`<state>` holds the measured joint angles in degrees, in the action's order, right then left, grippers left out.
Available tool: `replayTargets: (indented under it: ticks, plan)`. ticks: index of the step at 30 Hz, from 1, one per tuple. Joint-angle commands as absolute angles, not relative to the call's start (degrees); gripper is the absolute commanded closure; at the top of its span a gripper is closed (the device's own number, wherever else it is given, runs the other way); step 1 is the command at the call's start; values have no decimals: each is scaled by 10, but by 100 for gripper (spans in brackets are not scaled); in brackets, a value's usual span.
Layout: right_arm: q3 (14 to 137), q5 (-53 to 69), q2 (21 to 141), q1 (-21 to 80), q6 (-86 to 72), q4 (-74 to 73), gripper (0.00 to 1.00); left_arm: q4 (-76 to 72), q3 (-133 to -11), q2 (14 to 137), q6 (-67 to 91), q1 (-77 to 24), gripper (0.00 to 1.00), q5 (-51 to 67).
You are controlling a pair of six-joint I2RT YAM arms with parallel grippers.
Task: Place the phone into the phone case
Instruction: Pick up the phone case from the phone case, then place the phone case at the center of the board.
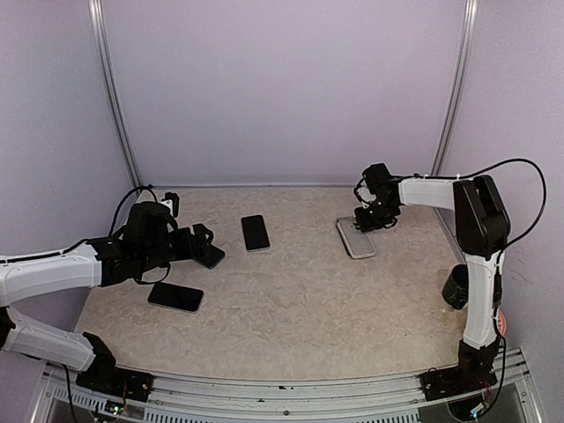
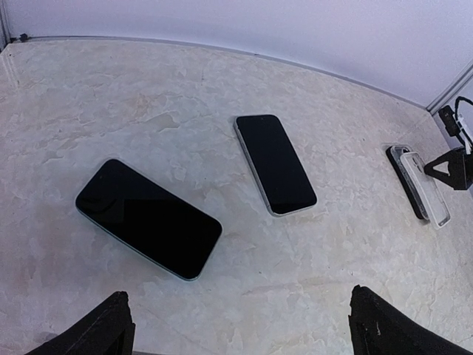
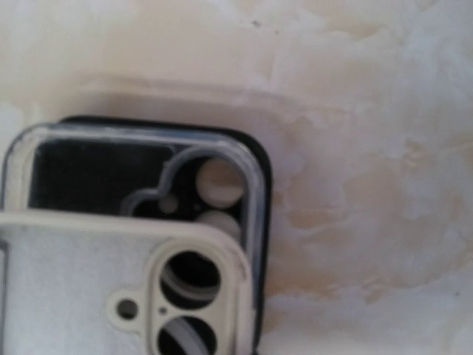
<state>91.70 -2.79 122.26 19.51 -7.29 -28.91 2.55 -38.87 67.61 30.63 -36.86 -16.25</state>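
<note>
The phone case [image 1: 356,238] is laid near-to-far, its far end just under the right fingers [image 1: 370,220] — pressed together; the phones [image 1: 256,232] are found leftward, before the wide-apart left fingers [image 2: 103,329].

from the top external camera we look down and forward from above and behind the arm bases, far enough back to take in the whole counter [image 1: 291,317] up to the back wall [image 1: 282,88]. from the left wrist we sit low over the counter's left side and face across it to the back wall, the left gripper [image 2: 244,329] framing the bottom edge. from the right wrist we look almost straight down, so near the phone case [image 1: 357,238] that the picture blurs. all three views share that case; the top and left wrist views also share the black phone [image 1: 256,232] at mid-counter.
</note>
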Motion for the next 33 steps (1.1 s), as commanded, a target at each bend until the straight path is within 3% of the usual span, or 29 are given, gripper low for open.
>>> replayTargets:
  ticks: [1, 15, 25, 33]
  plan:
    - [927, -18, 1230, 189, -82, -296, 98, 18, -383, 677, 309, -375, 1, -171]
    - [870, -10, 1138, 189, -132, -279, 100, 8, -387, 693, 312, -381, 1, -168]
    - [742, -4, 993, 198, -167, -246, 100, 4, -388, 696, 309, -382, 1, -169]
    - [614, -47, 902, 269, -207, -241, 100, 5, -391, 698, 306, -383, 1, -166]
